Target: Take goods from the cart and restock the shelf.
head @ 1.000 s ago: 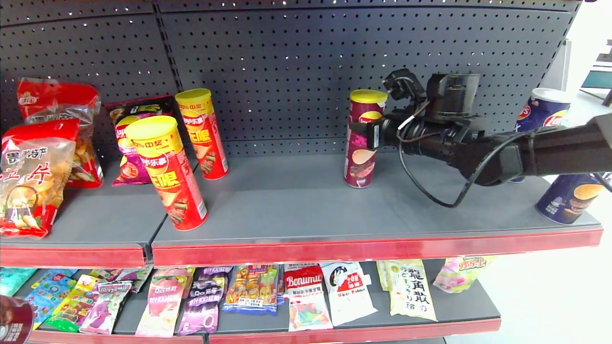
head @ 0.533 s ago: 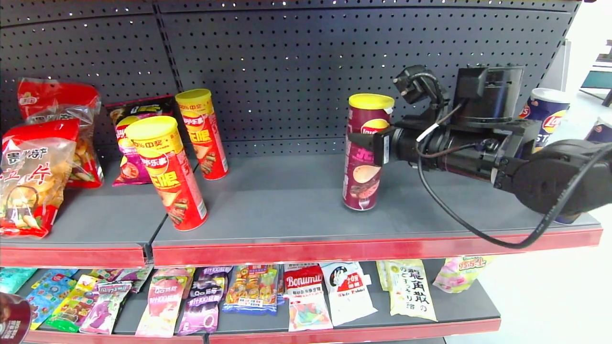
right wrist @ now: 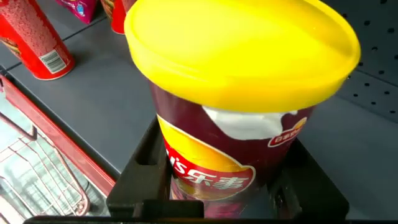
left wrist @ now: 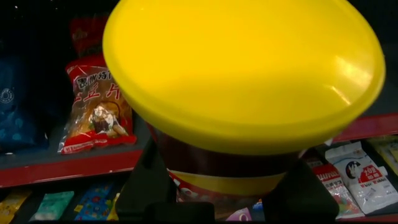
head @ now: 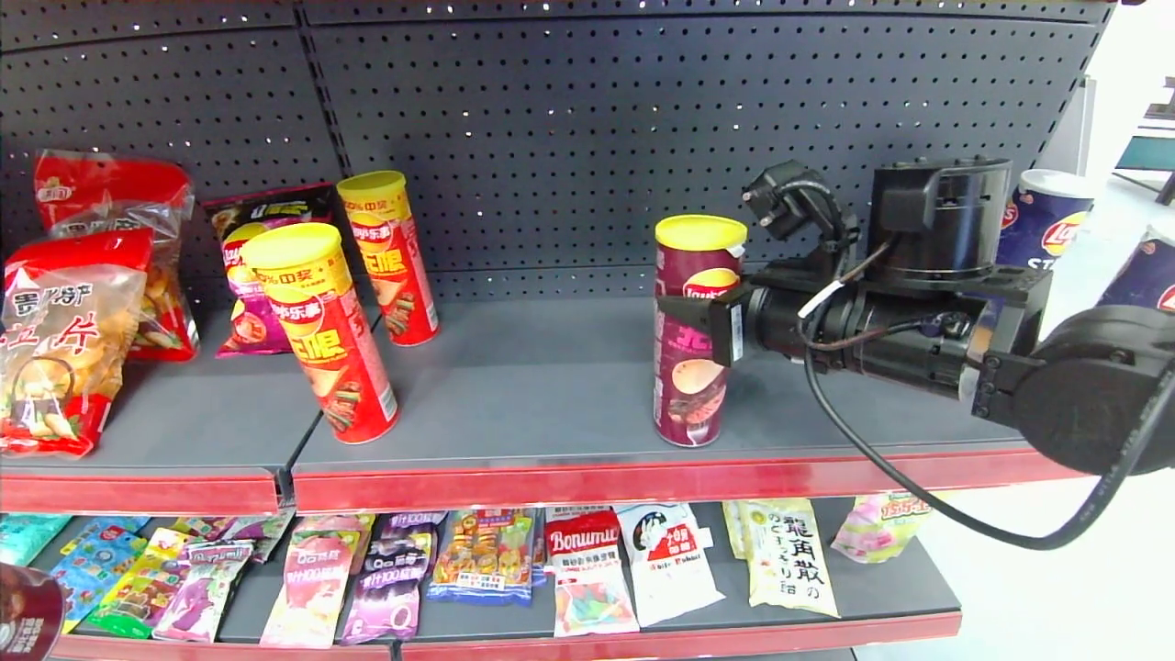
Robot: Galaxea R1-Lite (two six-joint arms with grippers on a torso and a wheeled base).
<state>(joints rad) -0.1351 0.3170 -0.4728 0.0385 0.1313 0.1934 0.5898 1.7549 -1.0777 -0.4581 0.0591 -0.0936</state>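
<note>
Before me: dark grey pegboard back wall (head: 569, 138). Grey shelf (head: 532, 386) with red front lip (head: 643, 482), lower tier (head: 889, 580) beneath. To my right: pale floor (head: 1056, 588), brightly lit; teal furniture (head: 1146, 151) far off.

Head view light: bright, even; the maroon can (head: 690, 367) casts a faint, soft shadow on the shelf (head: 514, 395).
Glare: far right of the maroon can the room (head: 1129, 83) blows out to white; pegboard (head: 551, 138) holes behind it glint.
Left wrist view: dim; the second can (left wrist: 242, 74) looms soft, a pale sheen on its lid.
Right wrist view: bright; the maroon can's lid blurred, shelf beyond sharper.
</note>
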